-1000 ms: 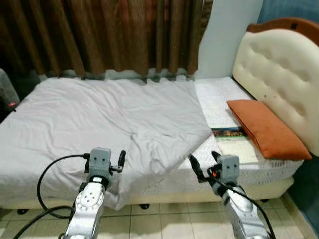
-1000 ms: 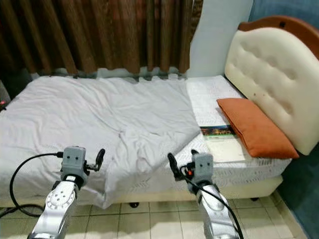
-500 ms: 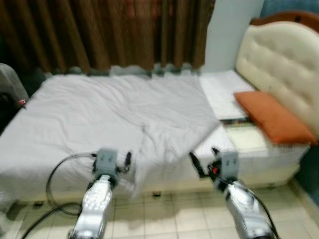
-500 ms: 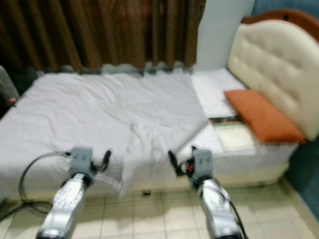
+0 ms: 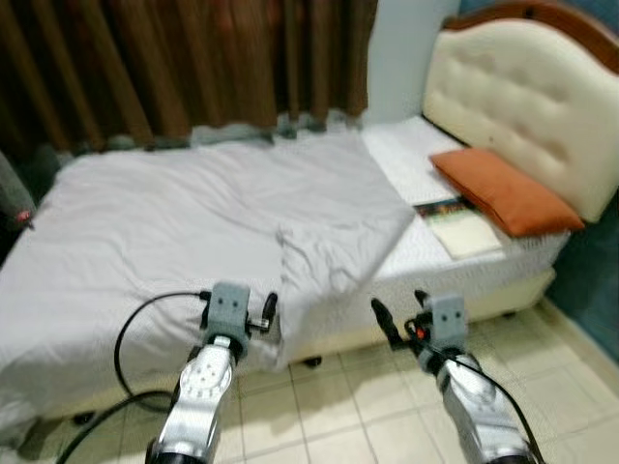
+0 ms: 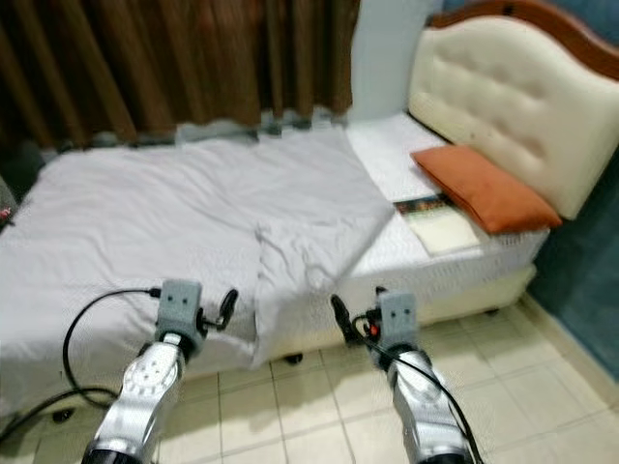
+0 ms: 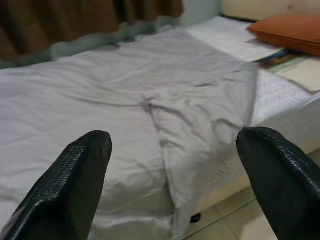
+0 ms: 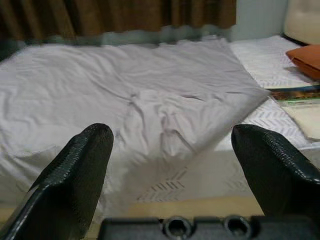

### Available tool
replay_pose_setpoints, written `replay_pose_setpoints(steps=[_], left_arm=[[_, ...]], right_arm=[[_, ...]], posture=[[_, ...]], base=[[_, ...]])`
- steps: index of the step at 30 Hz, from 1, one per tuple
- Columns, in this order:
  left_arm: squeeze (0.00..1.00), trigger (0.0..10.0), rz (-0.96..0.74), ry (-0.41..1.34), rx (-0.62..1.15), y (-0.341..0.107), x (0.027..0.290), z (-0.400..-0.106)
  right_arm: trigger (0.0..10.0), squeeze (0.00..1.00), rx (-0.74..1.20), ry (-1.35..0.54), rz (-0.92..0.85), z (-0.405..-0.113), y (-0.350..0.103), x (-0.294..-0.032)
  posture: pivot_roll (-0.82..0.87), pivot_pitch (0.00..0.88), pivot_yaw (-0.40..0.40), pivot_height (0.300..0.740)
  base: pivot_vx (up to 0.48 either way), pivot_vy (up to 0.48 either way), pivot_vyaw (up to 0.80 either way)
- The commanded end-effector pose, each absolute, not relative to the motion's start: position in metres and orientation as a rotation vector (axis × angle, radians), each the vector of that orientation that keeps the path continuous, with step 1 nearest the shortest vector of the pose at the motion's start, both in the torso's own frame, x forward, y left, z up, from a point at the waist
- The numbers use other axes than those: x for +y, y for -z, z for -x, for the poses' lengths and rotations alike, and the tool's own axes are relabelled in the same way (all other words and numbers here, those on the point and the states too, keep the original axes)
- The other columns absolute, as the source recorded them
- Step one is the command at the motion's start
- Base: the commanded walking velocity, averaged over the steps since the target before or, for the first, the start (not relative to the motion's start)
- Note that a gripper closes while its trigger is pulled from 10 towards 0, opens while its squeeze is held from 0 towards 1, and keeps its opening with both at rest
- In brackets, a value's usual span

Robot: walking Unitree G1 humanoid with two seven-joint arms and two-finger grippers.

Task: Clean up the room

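Ahead of both my grippers lies the rumpled grey sheet (image 5: 213,222), its folded-back corner nearer my right gripper (image 5: 398,314); left gripper (image 5: 269,309) likewise spread wide, empty.

We face a bed (image 5: 503,280) with a cream tufted headboard (image 5: 522,97) at the right, edged in brown wood. Dark brown curtains (image 5: 184,63) hang behind the far side of the bed, beside a pale wall (image 5: 401,53). Pale floor tiles (image 5: 338,416) run below us, a black cable (image 5: 131,338) looping over them at the left. A blue wall (image 5: 595,280) stands at the far right.
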State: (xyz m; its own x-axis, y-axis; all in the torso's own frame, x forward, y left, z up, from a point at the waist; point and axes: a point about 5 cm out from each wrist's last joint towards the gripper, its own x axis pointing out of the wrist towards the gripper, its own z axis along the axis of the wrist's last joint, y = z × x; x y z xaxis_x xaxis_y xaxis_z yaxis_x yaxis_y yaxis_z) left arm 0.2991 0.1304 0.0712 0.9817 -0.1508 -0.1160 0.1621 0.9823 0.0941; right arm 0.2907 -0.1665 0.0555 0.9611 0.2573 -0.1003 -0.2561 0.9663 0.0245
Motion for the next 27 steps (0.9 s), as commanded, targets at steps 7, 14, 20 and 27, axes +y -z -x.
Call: replay_pose_setpoints(steps=[7,14,20,27], left_arm=[[0.00,10.0,-0.129,0.129,0.113,-0.0707,0.1393,-0.3013],[0.00,10.0,-0.147,0.137,0.116,-0.0699,0.1399,-0.3033],[0.00,10.0,-0.148,0.136,0.117,-0.0701,0.1399,-0.3046],[0.00,10.0,-0.120,0.097,0.116,-0.0707,0.1418,-0.3065]], right_arm=[[10.0,0.00,0.082,-0.288,-0.014,-0.2964,-0.0605,-0.1568],[10.0,0.00,0.081,-0.287,-0.014,-0.2967,-0.0604,-0.1563],[10.0,0.00,0.094,-0.288,-0.010,-0.2965,-0.0586,-0.1560],[10.0,0.00,0.098,-0.327,-0.033,-0.2965,-0.0581,-0.1539]], posture=[[0.02,0.002,0.007,0.740],[0.02,0.002,0.011,0.740],[0.02,0.000,0.011,0.740],[0.02,0.000,0.010,0.740]], base=[[0.449,0.000,0.00],[0.480,0.000,0.00],[0.480,0.000,-0.47],[0.480,0.000,-0.33]])
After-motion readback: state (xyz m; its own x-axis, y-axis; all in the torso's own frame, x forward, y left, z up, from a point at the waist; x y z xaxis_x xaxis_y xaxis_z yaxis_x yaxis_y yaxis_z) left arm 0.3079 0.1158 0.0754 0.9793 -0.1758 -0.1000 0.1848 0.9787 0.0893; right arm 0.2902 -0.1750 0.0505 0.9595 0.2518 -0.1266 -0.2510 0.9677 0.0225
